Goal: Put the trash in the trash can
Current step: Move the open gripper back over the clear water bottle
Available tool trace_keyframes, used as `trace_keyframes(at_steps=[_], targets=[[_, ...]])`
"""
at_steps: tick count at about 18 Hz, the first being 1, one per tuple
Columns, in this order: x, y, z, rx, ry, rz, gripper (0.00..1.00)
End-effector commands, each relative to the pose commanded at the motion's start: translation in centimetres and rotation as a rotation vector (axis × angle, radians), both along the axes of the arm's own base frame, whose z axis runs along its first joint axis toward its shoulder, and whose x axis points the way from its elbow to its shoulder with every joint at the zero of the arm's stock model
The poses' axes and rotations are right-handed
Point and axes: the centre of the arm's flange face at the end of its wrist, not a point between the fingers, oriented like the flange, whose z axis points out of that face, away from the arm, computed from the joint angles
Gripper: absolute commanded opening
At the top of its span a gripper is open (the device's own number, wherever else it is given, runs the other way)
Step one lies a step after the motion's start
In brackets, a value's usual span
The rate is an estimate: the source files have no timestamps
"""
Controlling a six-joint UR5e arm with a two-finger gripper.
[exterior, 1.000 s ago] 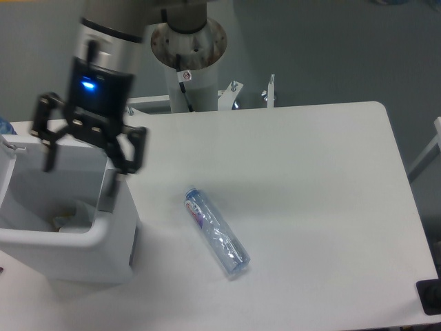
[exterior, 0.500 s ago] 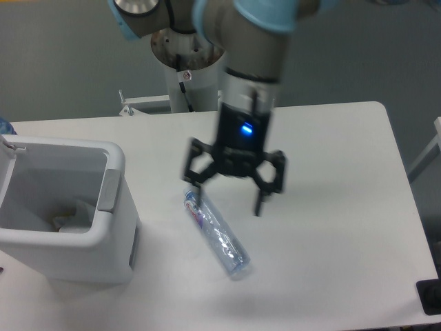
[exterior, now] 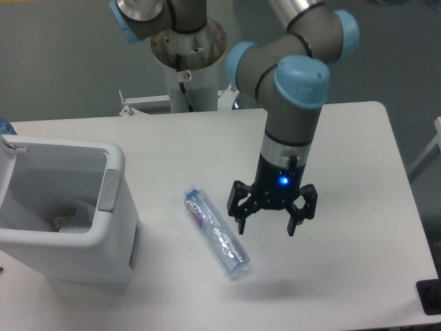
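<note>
A clear crushed plastic bottle (exterior: 216,232) with a blue-red label lies diagonally on the white table, cap end toward the upper left. To its right, beside its lower half, my gripper (exterior: 267,227) hangs open and empty, fingers pointing down. The trash can (exterior: 114,227), a big white bin with a grey side panel, stands at the left edge. Inside it lies a pale flattened packet (exterior: 65,221), partly hidden by the bin wall.
The arm's base column (exterior: 187,52) rises behind the table's far edge. A dark object (exterior: 430,296) sits at the table's bottom right corner. The white table (exterior: 344,152) extends to the right of the gripper.
The gripper swung from above the bin, across the table and over the bottle, and now sits lower and to the right of the bottle. It stayed open. The bottle has not moved.
</note>
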Motion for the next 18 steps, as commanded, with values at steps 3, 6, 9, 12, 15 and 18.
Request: trace_keyframes(at_steps=[3, 6, 9, 12, 15, 18], targets=[[-0.1, 0.3, -1.5, -0.016, -0.021, -0.001, 1.0], [-0.1, 0.5, -2.8, -0.057, -0.022, 0.0, 1.0], [0.2, 0.6, -3.9, -0.101, -0.029, 0.0, 1.0], [0.3, 0.4, -4.5, -0.131, -0.044, 0.001, 1.0], [0.2, 0.5, -5.1, -0.148, -0.05, 0.002, 1.0], [0.7, 0.6, -5.9, -0.2, -0.035, -0.002, 1.0]])
